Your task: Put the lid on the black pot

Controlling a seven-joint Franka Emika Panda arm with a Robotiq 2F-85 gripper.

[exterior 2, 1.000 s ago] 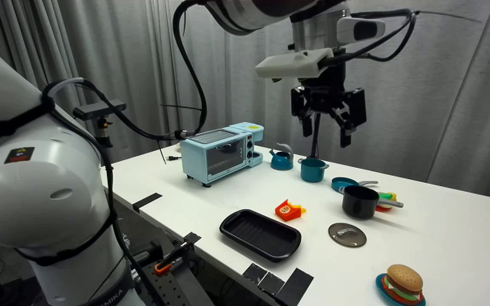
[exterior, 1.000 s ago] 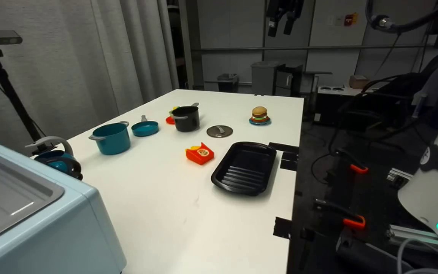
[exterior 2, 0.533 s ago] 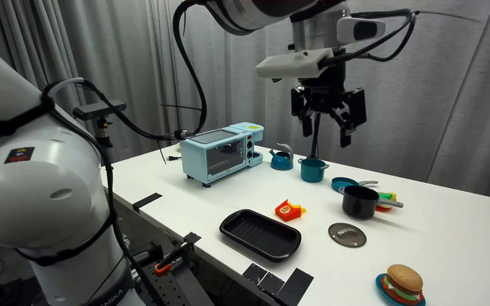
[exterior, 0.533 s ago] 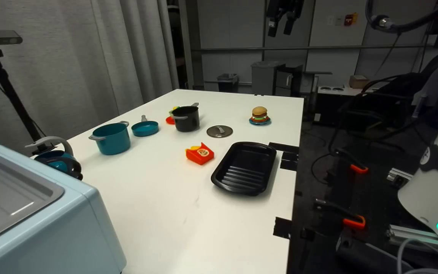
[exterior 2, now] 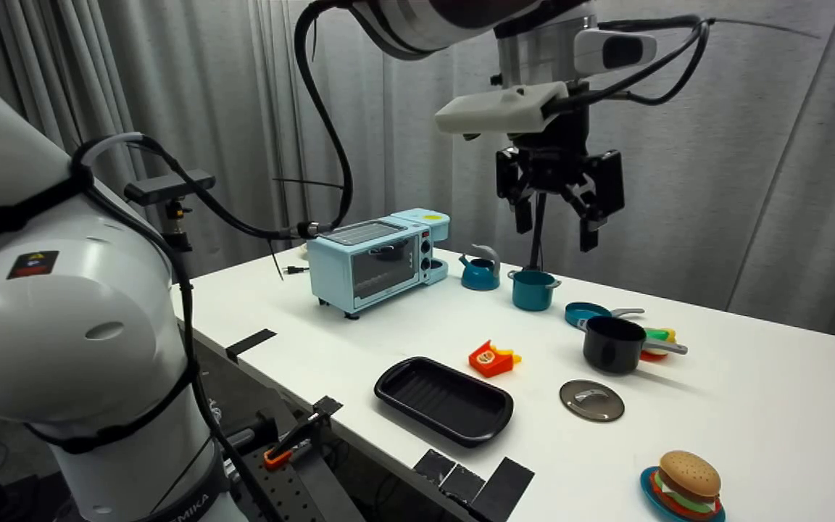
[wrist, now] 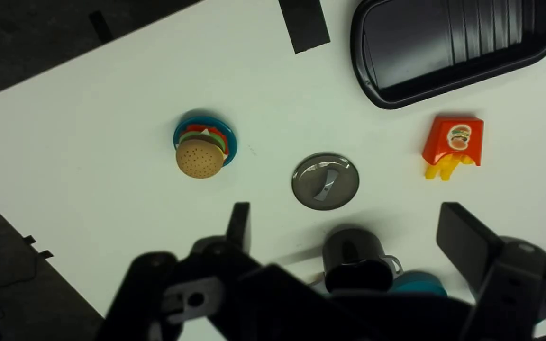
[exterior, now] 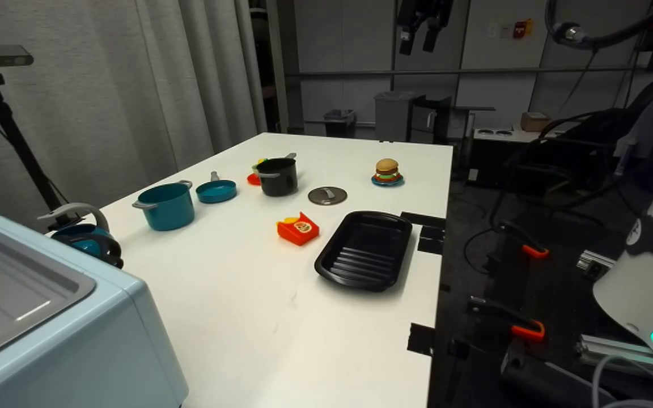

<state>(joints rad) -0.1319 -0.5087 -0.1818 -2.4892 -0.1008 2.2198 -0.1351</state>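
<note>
The lid [exterior 2: 591, 401] is flat, round, dark and see-through, with a grey handle on top. It lies on the white table in both exterior views [exterior: 327, 196] and in the wrist view [wrist: 325, 182]. The black pot [exterior 2: 612, 351] stands upright and uncovered beside the lid, apart from it, also in both exterior views [exterior: 278, 178]. It has a grey loop and a longer grey handle. In the wrist view the pot [wrist: 356, 258] is partly hidden by my gripper. My gripper [exterior 2: 556, 228] is open and empty, high above the table; its fingers stand wide apart in the wrist view [wrist: 347, 220].
A black ridged pan [exterior 2: 443, 401] and a red fries box [exterior 2: 491, 359] lie near the lid. A toy burger [exterior 2: 688, 478] sits on a blue plate. A teal pan [exterior 2: 586, 312] touches or nearly touches the pot. A teal pot [exterior 2: 532, 290], kettle [exterior 2: 480, 274] and toaster oven [exterior 2: 377, 261] stand farther off.
</note>
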